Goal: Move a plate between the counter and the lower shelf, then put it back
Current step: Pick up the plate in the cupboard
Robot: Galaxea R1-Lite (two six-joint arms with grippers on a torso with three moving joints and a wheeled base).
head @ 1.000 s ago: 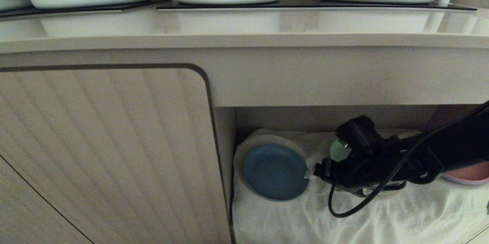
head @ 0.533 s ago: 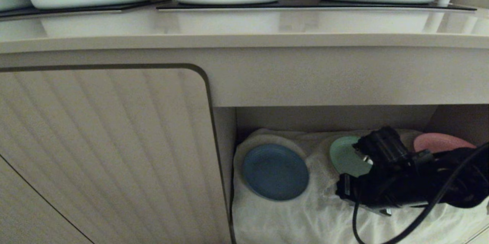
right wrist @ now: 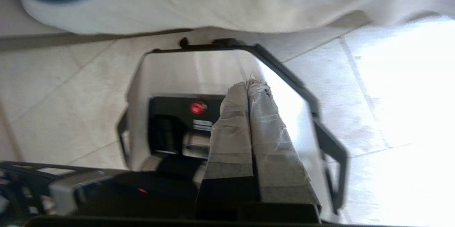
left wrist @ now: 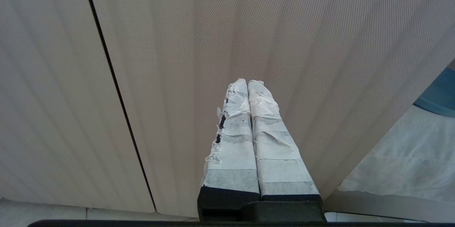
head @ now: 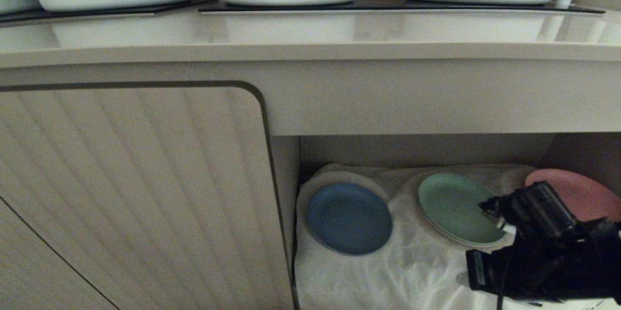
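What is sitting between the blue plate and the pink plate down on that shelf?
A green plate lies between the blue plate and the pink plate, all resting apart on wrinkled white cloth. The head view shows this.

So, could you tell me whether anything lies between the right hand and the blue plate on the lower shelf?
Nothing visible does. The blue plate lies at the left of the lower shelf, with only bare white cloth between it and the right hand, which is shut and empty at the shelf's front right. The green plate sits further back, clear of that line.
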